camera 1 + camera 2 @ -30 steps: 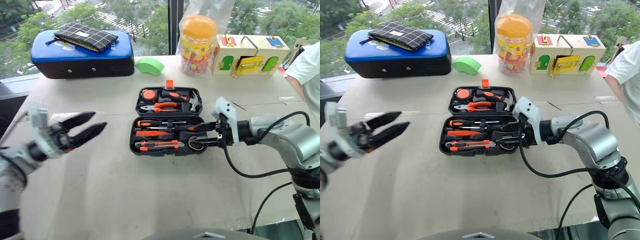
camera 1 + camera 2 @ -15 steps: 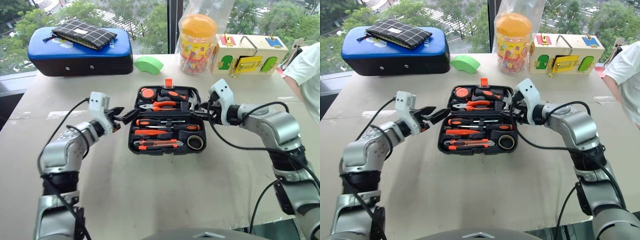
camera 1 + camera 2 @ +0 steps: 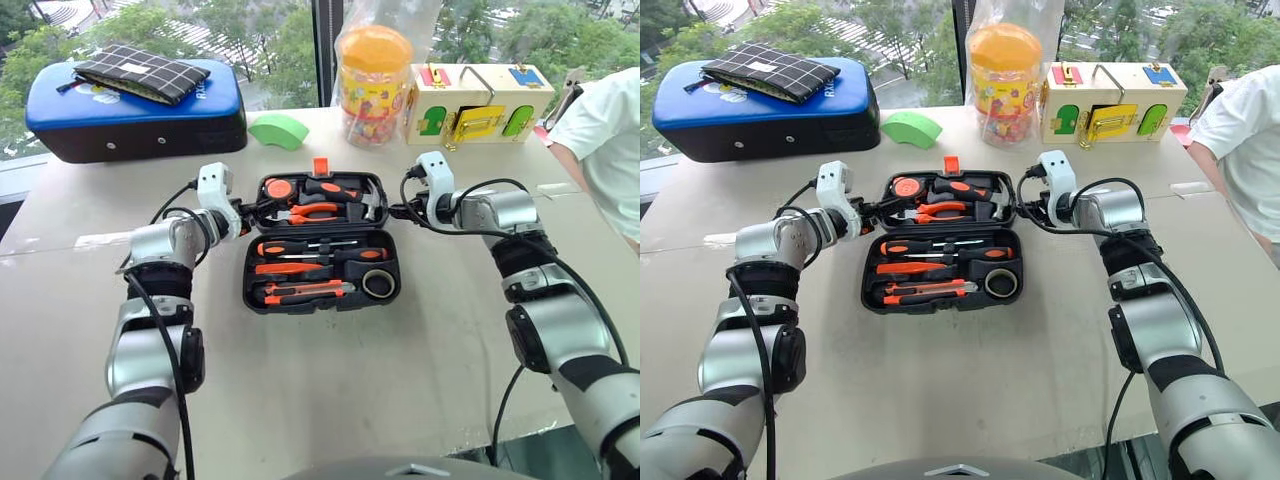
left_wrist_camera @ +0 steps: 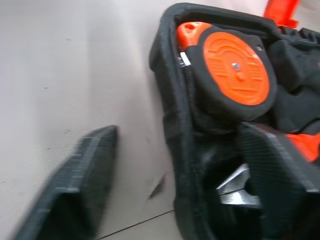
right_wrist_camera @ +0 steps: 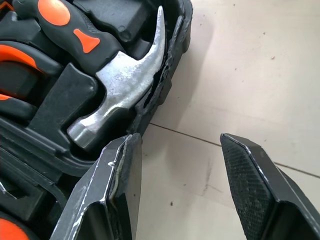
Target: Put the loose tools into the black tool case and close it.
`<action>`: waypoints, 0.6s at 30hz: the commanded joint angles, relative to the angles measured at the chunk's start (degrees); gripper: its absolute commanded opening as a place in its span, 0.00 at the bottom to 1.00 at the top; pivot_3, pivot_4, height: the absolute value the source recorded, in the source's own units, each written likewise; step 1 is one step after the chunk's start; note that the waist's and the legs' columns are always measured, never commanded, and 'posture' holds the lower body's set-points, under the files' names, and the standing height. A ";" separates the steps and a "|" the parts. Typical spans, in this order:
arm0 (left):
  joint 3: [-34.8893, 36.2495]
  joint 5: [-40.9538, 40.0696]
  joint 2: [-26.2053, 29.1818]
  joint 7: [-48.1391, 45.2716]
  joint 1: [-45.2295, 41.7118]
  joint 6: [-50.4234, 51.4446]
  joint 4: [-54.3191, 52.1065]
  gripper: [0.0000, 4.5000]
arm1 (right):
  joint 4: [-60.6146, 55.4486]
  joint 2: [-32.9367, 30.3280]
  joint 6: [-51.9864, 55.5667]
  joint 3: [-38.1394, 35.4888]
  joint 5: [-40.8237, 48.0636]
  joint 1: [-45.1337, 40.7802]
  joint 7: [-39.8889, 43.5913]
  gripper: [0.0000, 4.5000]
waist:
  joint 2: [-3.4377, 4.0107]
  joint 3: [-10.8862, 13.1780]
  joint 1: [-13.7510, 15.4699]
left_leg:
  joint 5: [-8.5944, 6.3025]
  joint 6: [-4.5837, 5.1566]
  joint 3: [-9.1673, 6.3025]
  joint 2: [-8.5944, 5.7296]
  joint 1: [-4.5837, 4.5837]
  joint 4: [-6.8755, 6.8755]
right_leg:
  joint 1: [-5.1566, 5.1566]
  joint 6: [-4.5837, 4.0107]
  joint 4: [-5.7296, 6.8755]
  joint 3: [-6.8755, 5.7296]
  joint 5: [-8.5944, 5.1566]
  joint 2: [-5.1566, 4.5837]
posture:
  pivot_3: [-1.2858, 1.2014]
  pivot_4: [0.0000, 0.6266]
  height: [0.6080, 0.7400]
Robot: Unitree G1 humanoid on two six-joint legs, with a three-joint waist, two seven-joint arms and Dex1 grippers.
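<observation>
The black tool case (image 3: 320, 308) lies open in the middle of the table. In its near half rest two black-and-orange screwdrivers (image 3: 322, 250), a slim orange screwdriver (image 3: 298, 268), the cutter (image 3: 305, 291) and the tape ring (image 3: 378, 283). The far half holds a tape measure (image 4: 235, 62), pliers and a hammer (image 5: 120, 82). At that half's left edge my left gripper (image 3: 256, 209) is open, with its jaws astride the case wall (image 4: 175, 115). My right gripper (image 3: 397, 212) is open at the right edge, one finger (image 5: 117, 190) against the rim by the hammer head, the other over the table.
A blue-topped padded case (image 3: 135, 105) with a checked pouch (image 3: 130, 72) stands at the back left. A green wedge (image 3: 278, 130), a yellow jar (image 3: 372, 75) and a wooden lock box (image 3: 478, 100) line the back. A person's white sleeve (image 3: 600, 140) shows at the right.
Both arms have moved to the two sides of the case's far half. The left fingers have narrowed somewhat. The camera view has shifted.
</observation>
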 commanded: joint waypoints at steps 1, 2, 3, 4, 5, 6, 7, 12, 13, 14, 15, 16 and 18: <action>0.97 0.76 2.10 -1.70 -0.50 1.79 2.53 0.44 | 3.84 0.30 -2.28 -1.40 -0.62 -1.79 2.37 0.56 | -0.01 -0.01 -0.09 | 0.00 0.00 0.01 0.01 0.05 0.01 | 0.01 0.00 0.00 0.01 0.00 -0.01 | 0.52 0.24 1.00; 0.52 -0.02 2.26 -4.09 0.15 3.59 1.29 0.35 | 4.75 0.47 -2.68 -1.46 -0.82 -2.11 2.88 0.56 | 0.00 -0.01 -0.21 | -0.01 0.01 0.03 0.01 0.09 0.01 | 0.02 0.00 0.02 0.01 0.00 -0.01 | 0.52 0.24 1.00; -0.25 -1.21 2.42 -6.96 1.09 6.21 -1.02 0.25 | 5.58 0.65 -3.32 -1.48 -1.13 -2.38 3.31 0.43 | 0.03 -0.02 -0.29 | -0.02 0.02 0.04 0.01 0.13 0.01 | 0.01 0.00 0.04 0.04 0.00 0.01 | 0.52 0.24 1.00; -1.16 -2.13 2.59 -9.51 2.25 8.00 -3.78 0.15 | 6.28 0.85 -3.54 -1.95 -0.97 -2.61 3.85 0.34 | 0.07 -0.03 -0.30 | -0.02 0.03 0.06 0.03 0.19 -0.01 | 0.02 0.00 0.06 0.05 0.00 0.01 | 0.52 0.24 1.00; -1.84 -2.83 2.76 -11.54 3.34 9.28 -6.30 0.06 | 6.72 0.94 -3.48 -2.41 -0.69 -2.80 4.59 0.26 | 0.10 -0.04 -0.29 | -0.02 0.03 0.06 0.03 0.20 -0.04 | 0.02 0.00 0.06 0.05 0.00 0.00 | 0.52 0.24 1.00; -2.13 -3.09 2.84 -12.60 4.06 10.01 -7.99 0.00 | 7.04 0.99 -3.44 -2.78 -0.58 -2.94 5.13 0.15 | 0.11 -0.03 -0.15 | -0.02 0.02 0.06 0.04 0.20 -0.04 | 0.02 0.00 0.06 0.06 0.00 0.00 | 0.52 0.24 1.00; -1.97 -3.69 2.94 -13.02 4.93 11.58 -9.81 0.00 | 6.57 0.88 -3.03 -3.05 -0.37 -2.88 5.76 0.06 | 0.13 -0.02 0.11 | -0.03 0.02 0.05 0.03 0.19 -0.05 | 0.02 0.00 0.07 0.06 0.00 -0.02 | 0.52 0.24 1.00; -0.35 -5.75 3.51 -13.21 10.39 16.44 -18.89 0.00 | -1.42 -0.66 1.22 -3.09 1.11 0.29 10.12 0.01 | 0.23 0.03 0.20 | -0.05 0.07 -0.25 -0.15 0.02 -0.09 | 0.00 -0.08 0.06 0.05 0.06 -0.12 | 0.52 0.24 1.00; -0.21 -5.72 3.75 -13.13 11.55 16.58 -20.35 0.00 | -4.61 -1.42 1.50 -2.74 1.21 1.77 11.04 0.01 | 0.23 0.03 0.20 | -0.07 0.09 -0.25 -0.15 0.02 -0.13 | 0.01 -0.08 0.06 0.05 0.06 -0.14 | 0.52 0.24 1.00; -0.05 -5.68 3.89 -12.93 12.46 16.60 -21.43 0.00 | -7.21 -1.97 2.56 -3.03 1.58 2.89 11.23 0.06 | 0.24 0.04 0.19 | -0.08 0.11 -0.26 -0.16 0.02 -0.13 | 0.01 -0.08 0.06 0.04 0.06 -0.14 | 0.52 0.24 1.00; 0.21 -5.66 3.99 -12.66 13.20 16.52 -22.09 0.00 | -9.53 -2.42 4.07 -3.82 2.23 3.80 11.10 0.13 | 0.27 0.05 0.16 | -0.08 0.11 -0.26 -0.18 0.02 -0.13 | 0.01 -0.08 0.04 0.03 0.06 -0.16 | 0.52 0.24 1.00; 0.43 -5.64 4.03 -12.44 13.71 16.43 -22.56 0.00 | -11.35 -2.85 5.44 -4.43 2.58 4.50 10.74 0.18 | 0.31 0.06 0.09 | -0.08 0.11 -0.24 -0.18 0.02 -0.12 | 0.01 -0.08 0.04 0.02 0.06 -0.16 | 0.52 0.24 1.00; 0.74 -5.64 4.05 -12.32 14.35 16.28 -23.31 0.00 | -14.21 -3.81 7.93 -5.17 2.83 5.57 9.76 0.39 | 0.31 0.06 0.01 | -0.08 0.11 -0.18 -0.17 0.02 -0.12 | 0.01 -0.08 0.03 0.02 0.06 -0.19 | 0.52 0.24 1.00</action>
